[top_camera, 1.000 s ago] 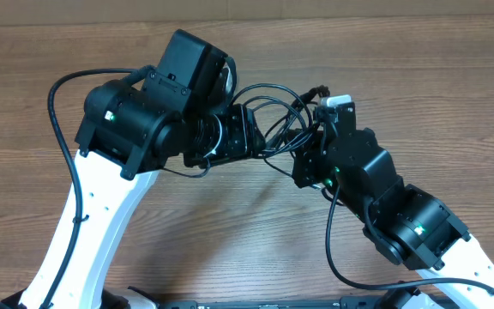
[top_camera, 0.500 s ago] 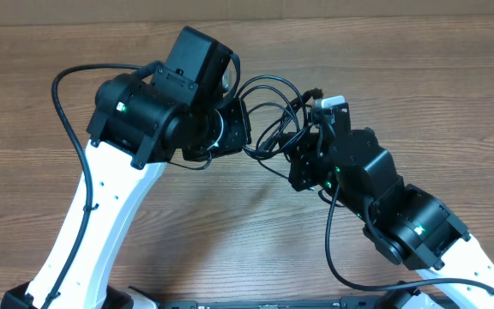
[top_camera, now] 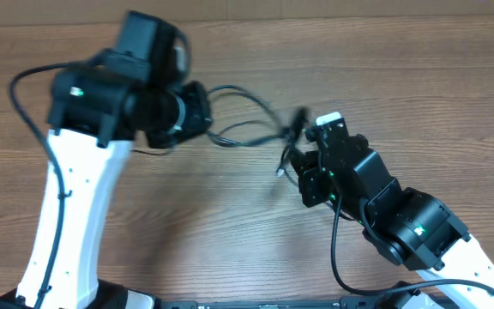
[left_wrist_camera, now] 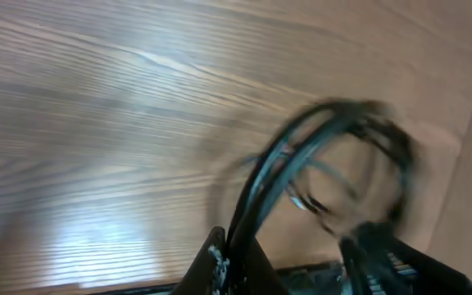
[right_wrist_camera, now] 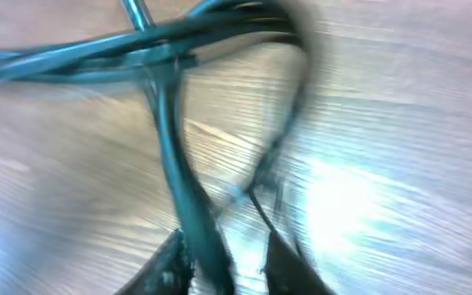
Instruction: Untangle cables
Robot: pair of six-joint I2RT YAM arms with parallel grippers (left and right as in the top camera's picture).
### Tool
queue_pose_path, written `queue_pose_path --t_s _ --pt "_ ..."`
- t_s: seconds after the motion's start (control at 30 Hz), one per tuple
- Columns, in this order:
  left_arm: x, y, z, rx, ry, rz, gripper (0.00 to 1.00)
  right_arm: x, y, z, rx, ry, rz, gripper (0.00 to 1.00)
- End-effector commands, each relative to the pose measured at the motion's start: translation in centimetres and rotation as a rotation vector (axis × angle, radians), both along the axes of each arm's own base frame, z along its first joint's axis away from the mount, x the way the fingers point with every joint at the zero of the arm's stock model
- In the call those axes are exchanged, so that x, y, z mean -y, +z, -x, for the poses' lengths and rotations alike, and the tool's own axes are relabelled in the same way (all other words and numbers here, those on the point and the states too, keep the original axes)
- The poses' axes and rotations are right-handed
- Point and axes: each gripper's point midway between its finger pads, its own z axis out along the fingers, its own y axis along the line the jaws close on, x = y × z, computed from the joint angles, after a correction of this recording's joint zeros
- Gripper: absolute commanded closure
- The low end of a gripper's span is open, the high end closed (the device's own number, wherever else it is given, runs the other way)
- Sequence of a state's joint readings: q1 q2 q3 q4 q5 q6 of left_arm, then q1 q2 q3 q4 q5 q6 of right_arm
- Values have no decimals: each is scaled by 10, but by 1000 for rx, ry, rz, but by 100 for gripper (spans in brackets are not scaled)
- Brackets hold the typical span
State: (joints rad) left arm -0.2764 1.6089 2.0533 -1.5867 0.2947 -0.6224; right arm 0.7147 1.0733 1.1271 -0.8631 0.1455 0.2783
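Black cables (top_camera: 245, 130) pinched in the left fingers (left_wrist_camera: 216, 264) stretch toward the right fingers (right_wrist_camera: 170, 266).

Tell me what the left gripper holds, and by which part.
The left gripper pinches the thin black flexible cables mid-cord, several strands bunched between its fingers; blur hides the exact spot.

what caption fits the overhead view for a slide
tangled cables strung between left gripper and right gripper over the table

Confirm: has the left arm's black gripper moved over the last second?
Yes. Seen from overhead, the left arm's black gripper has shifted left across the brown wooden table, stretching the thin black cables out.
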Motion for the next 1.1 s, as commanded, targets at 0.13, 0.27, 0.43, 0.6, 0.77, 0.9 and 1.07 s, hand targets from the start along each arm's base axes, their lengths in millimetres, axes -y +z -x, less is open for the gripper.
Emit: queue_pose_path --t_s 0.13,0.27,0.43,0.6,0.77,0.9,1.07 --pt "-49 -7 -7 -9 22 -40 96 24 -4 1 31 -11 151 96" --pt "-41 -2 -4 -1 -46 31 96 26 -3 0 38 -21 156 92" --pt "-25 1 3 12 -143 67 96 3 1 6 16 69 60 61" --pt "-11 4 15 -10 -207 117 96 -22 2 26 9 302 33 59" --pt "23 27 30 -1 -319 315 96 -44 7 47 57 558 23 59" --pt "39 37 40 -6 -368 394 96 -46 12 44 93 577 26 59" --pt "48 44 48 8 -410 414 96 -48 13 42 115 591 33 61"
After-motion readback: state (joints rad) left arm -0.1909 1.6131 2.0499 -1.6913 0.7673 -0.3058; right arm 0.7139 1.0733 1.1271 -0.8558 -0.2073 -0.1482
